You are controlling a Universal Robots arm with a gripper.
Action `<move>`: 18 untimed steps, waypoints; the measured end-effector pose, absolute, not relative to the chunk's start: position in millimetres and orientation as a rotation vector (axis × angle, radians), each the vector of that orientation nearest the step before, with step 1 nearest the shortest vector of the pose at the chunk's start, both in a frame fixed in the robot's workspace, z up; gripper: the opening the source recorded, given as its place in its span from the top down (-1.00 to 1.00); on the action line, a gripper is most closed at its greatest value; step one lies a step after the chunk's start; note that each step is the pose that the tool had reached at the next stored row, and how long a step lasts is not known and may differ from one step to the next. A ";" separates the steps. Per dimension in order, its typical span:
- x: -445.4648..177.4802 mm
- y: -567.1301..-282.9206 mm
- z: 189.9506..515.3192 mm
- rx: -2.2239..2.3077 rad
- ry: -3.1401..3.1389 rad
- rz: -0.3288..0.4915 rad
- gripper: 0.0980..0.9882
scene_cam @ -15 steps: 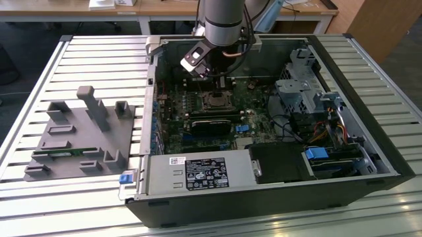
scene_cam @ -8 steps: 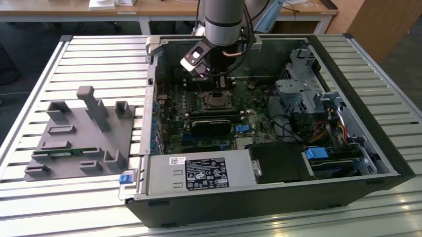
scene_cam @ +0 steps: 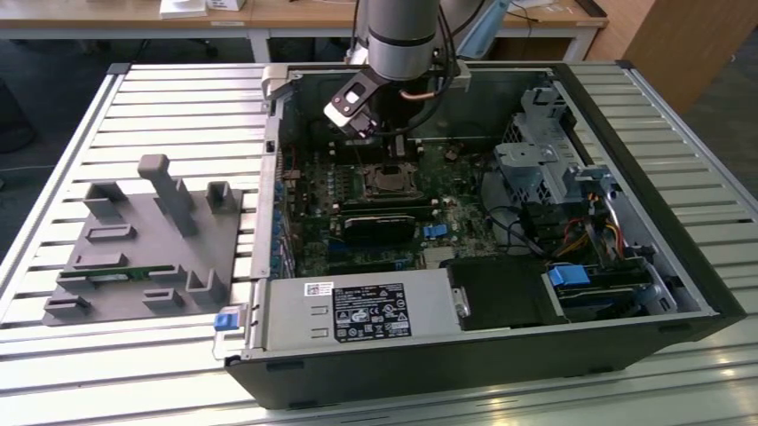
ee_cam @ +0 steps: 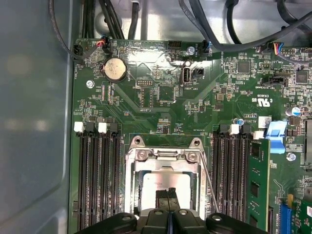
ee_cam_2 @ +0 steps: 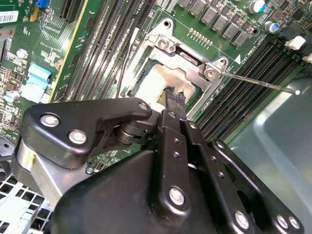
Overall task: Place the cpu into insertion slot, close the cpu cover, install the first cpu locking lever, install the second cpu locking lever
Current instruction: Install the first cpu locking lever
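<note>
The cpu looks to be a thin, light, rigid chip with a slick metal face and probably a delicate underside, so it is best held by opposite edges and never squeezed hard. It sits in the insertion slot, framed by the cpu cover, directly under the gripper. The fingers stand narrow, pressed together with nothing between them — whether the tips touch the chip's face I cannot tell.

A pale slatted metal table lay under even light. Behind it stood a wooden desk and a wooden cabinet on dark floor.
</note>
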State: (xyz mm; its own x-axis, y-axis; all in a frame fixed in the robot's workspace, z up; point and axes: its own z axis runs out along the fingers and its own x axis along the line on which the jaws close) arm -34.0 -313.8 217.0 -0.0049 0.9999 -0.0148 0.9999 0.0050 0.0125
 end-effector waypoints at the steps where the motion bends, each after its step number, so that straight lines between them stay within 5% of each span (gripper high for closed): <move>1: -34.0 -313.8 217.2 2.202 2.213 -0.003 0.95; 18: -34.0 -313.8 223.0 2.194 2.205 -0.020 0.95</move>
